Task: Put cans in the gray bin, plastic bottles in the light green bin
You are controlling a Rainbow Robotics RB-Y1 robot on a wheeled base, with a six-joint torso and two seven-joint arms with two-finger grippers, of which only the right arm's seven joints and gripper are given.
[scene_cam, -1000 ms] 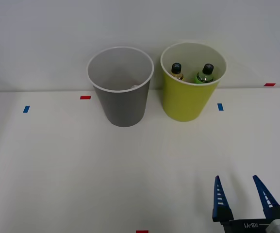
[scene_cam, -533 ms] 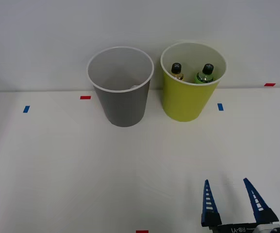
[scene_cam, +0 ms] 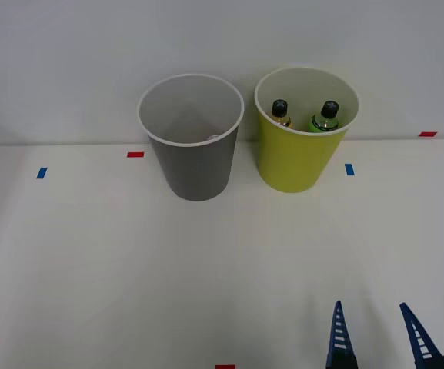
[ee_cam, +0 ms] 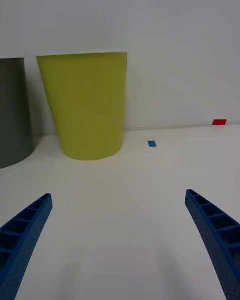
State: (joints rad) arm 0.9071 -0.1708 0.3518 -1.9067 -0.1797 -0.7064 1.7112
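Between my jaws, spread wide and holding nothing, lies bare tabletop (scene_cam: 91,261). At 12 o'clock the light green bin (scene_cam: 298,157) holds both plastic bottles (scene_cam: 323,117); the gray bin (scene_cam: 195,165) stands at 11. Bottles seem light, slippery; best gripped mid-body.

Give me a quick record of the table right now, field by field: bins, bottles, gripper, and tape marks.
gray bin: upright on the table, beside the light green bin
light green bin: upright, to the gray bin's right
plastic bottles: yellow bottle and green bottle stand inside the light green bin
right gripper: open, empty, near the table's front edge
tape marks: red mark, blue mark
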